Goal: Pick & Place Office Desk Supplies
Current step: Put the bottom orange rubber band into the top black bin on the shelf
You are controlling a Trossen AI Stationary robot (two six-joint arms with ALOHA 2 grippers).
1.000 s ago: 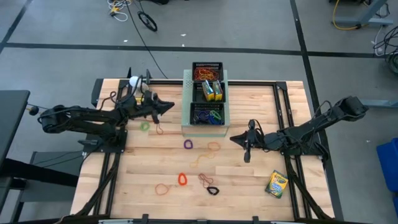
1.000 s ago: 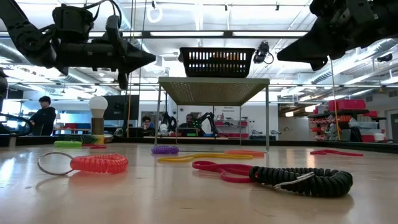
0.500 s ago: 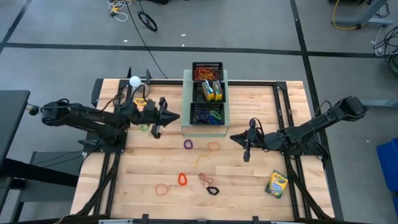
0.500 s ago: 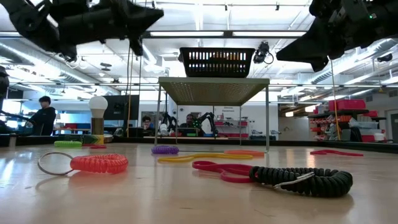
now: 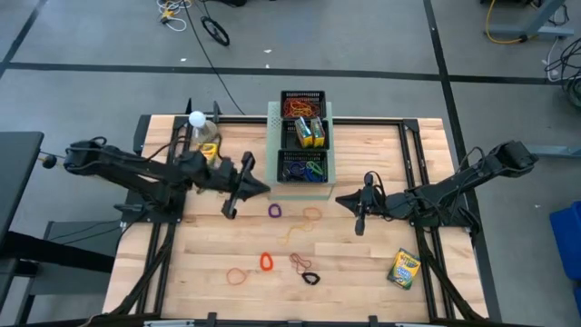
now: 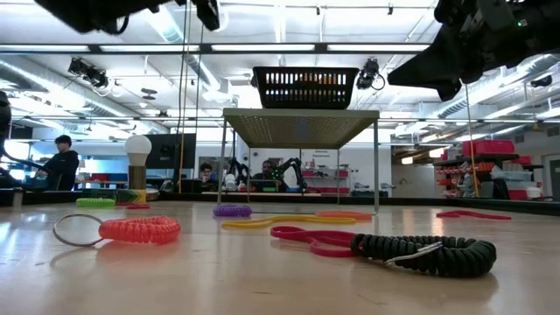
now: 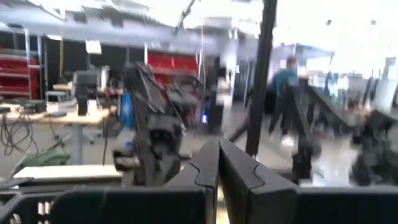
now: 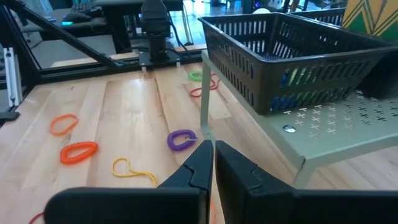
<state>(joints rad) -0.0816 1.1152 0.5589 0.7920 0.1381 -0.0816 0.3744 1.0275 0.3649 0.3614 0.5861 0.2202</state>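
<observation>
On the wooden bench (image 5: 363,272), loose coiled bands lie scattered below a pale-green perforated stand (image 5: 272,186) that carries three black mesh trays (image 5: 302,168). The trays already hold orange and red bands, two crayon boxes and blue and green bands. Out on the boards are a purple band (image 5: 275,211), a yellow loop (image 5: 295,233) beside an orange one (image 5: 312,214), a red coil (image 5: 266,262), a thin orange ring (image 5: 238,275), a dark red band (image 5: 299,262) and a black coil (image 5: 310,278). Another crayon box (image 5: 404,268) lies near the bench's lower right corner, well apart from the rest.

The left claw (image 5: 234,198) hangs above the boards just beside the stand's lower left corner, its fingers clenched together with nothing between them; the purple band is the nearest piece. The right claw (image 5: 359,223) waits to the right of the orange loop, also clenched and empty.

The bands look light, soft and springy; they will probably flatten and slide on smooth wood, so pinching one strand across the loop seems safest. The crayon box looks stiff and light, best taken across its narrow sides.
</observation>
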